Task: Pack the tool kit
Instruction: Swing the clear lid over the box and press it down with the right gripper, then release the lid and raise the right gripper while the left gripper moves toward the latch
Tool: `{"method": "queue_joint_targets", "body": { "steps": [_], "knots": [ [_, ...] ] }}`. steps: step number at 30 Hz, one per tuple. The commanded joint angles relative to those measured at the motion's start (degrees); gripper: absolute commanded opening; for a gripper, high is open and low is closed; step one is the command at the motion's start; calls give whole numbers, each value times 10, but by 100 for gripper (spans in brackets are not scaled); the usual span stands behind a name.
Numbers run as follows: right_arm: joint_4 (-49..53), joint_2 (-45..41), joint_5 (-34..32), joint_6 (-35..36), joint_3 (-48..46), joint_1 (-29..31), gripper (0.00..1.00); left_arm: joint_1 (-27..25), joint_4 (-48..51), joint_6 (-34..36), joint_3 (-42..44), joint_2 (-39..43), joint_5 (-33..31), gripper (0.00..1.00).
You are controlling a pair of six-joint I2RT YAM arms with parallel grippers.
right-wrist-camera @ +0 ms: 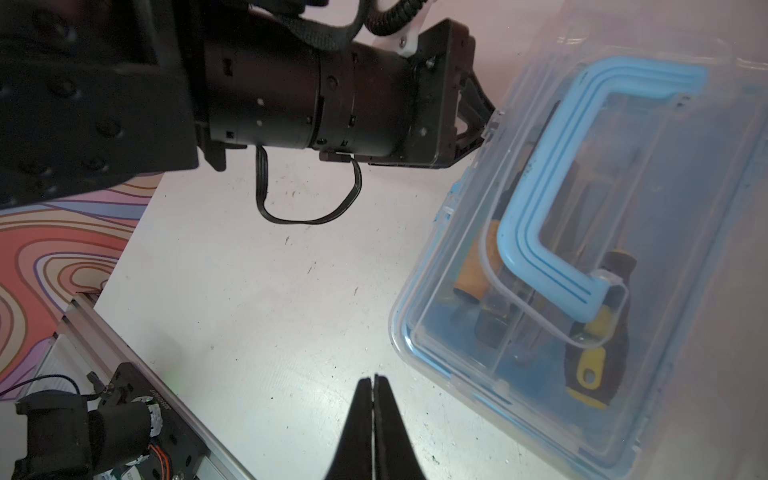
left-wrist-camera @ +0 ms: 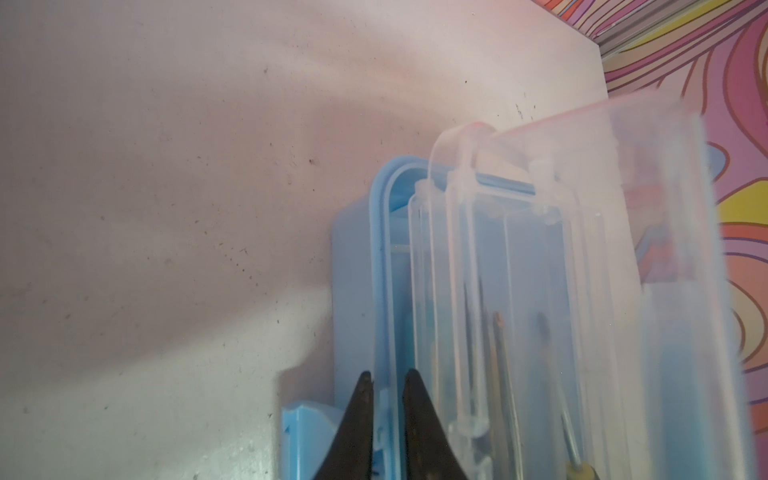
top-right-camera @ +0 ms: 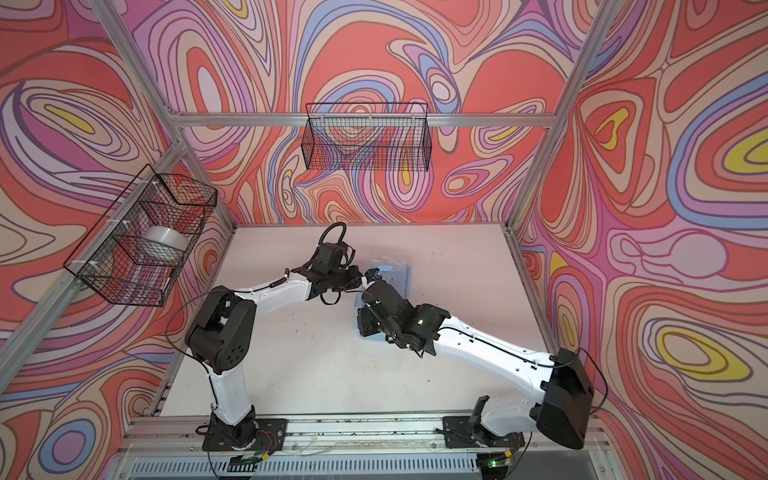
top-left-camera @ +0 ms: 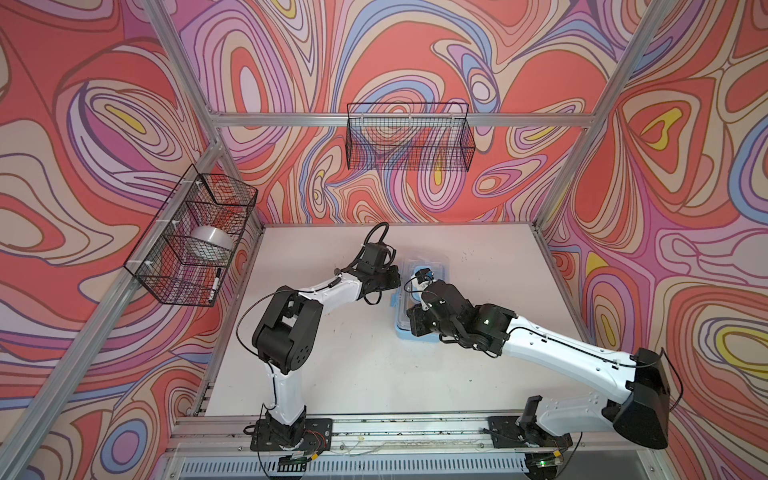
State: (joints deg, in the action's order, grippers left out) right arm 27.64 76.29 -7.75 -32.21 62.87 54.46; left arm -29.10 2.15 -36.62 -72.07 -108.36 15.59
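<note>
While pinching the case (left-wrist-camera: 353, 270) by its blue rim in the nearly closed left claw (left-wrist-camera: 388, 376), holds the right claw (right-wrist-camera: 375, 378) fully closed, empty, above the desk (right-wrist-camera: 270, 311) beside it.

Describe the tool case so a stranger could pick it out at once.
Find the white table inside the swirl-patterned walls, where the two robot arms reach toward each other. At their tips lies a small rectangular case. It is the only light-blue thing on the table, with a clear lid and a blue handle on top, unlike the black wire baskets higher up.
</note>
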Motion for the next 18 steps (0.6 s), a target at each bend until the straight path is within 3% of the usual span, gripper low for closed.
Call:
{"method": "queue_joint_targets", "body": {
  "steps": [1,4,7,12,15,18],
  "knots": [
    [-4,-10,-13,2,19,3,0,-3,-19,-11,20,34,3,16],
    [18,-30,-63,2,23,1,0,-3,-37,-24,46,53,1,13],
    [45,-57,-77,-14,20,-38,8,-3,-49,-36,79,77,-4,12],
    [44,-104,-36,-36,-30,-169,26,-6,-55,-47,149,154,-48,16],
    [38,-97,-7,-33,-46,-240,29,-5,-56,-40,169,189,-56,26],
    [10,-63,39,-26,-58,-298,30,-6,-68,-36,169,188,-23,28]
  ]
}}
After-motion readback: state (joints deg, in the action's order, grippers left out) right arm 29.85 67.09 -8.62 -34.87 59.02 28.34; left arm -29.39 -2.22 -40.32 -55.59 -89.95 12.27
